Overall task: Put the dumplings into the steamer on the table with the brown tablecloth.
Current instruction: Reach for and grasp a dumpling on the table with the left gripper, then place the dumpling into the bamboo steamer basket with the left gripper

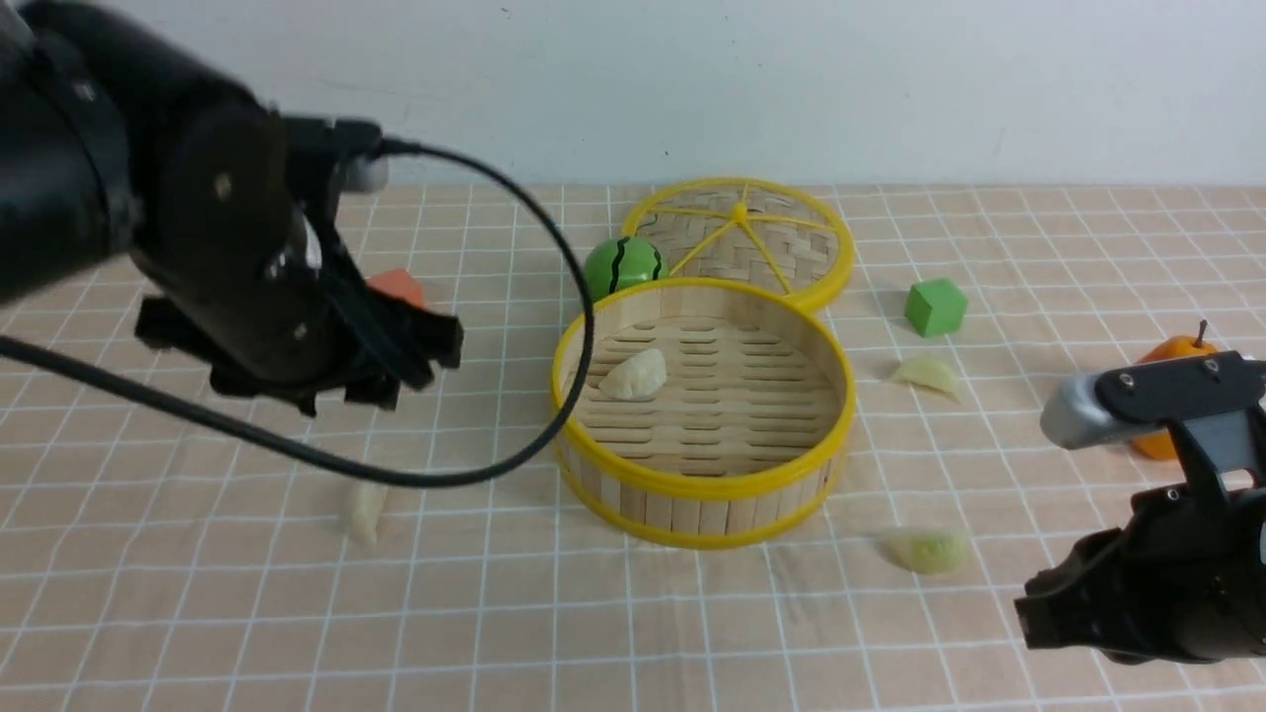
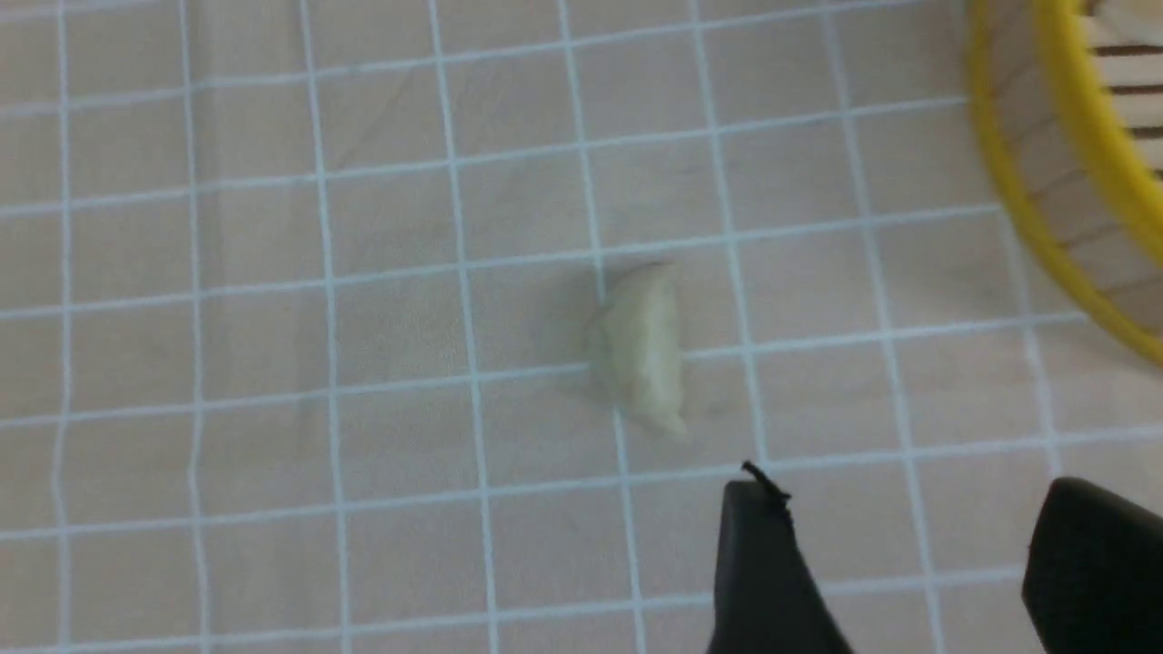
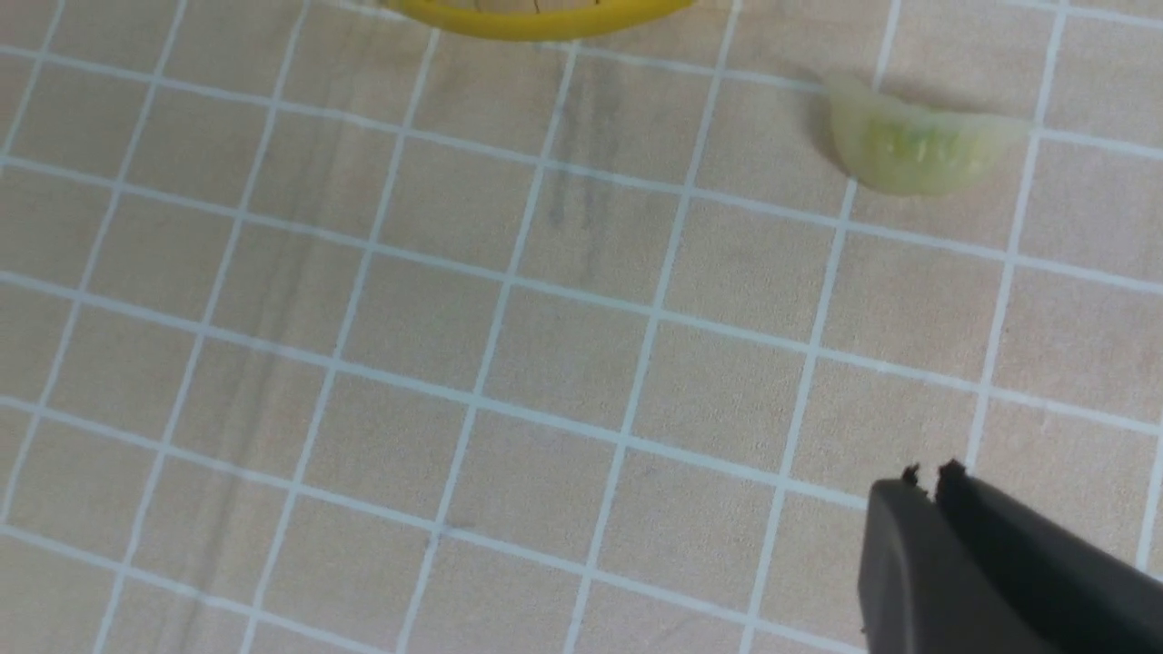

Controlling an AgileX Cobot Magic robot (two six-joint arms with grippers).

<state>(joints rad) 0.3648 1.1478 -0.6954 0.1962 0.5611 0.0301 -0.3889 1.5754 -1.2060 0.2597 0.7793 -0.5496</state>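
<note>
The steamer [image 1: 704, 487] stands mid-table on the brown tablecloth [image 1: 198, 603], with one cream dumpling [image 1: 635, 376] lying on its slatted floor. A second cream dumpling [image 1: 364, 512] [image 2: 641, 350] lies on the cloth to the steamer's left. My left gripper [image 1: 401, 368] [image 2: 918, 500] hangs above and just short of it, open and empty; the steamer's rim [image 2: 1081, 136] shows beside it. Two pale green dumplings lie right of the steamer, one farther back [image 1: 928, 374] and one nearer [image 1: 928, 550] [image 3: 918, 150]. My right gripper [image 1: 1048, 613] [image 3: 929, 480] is shut and empty, near the front right.
The flat woven lid [image 1: 742, 237] leans behind the steamer beside a green striped ball [image 1: 623, 265]. A green cube [image 1: 935, 307] sits at the right, a red cube [image 1: 398, 287] behind my left arm, an orange fruit [image 1: 1172, 351] behind my right arm. A black cable [image 1: 584, 326] loops off the left wrist.
</note>
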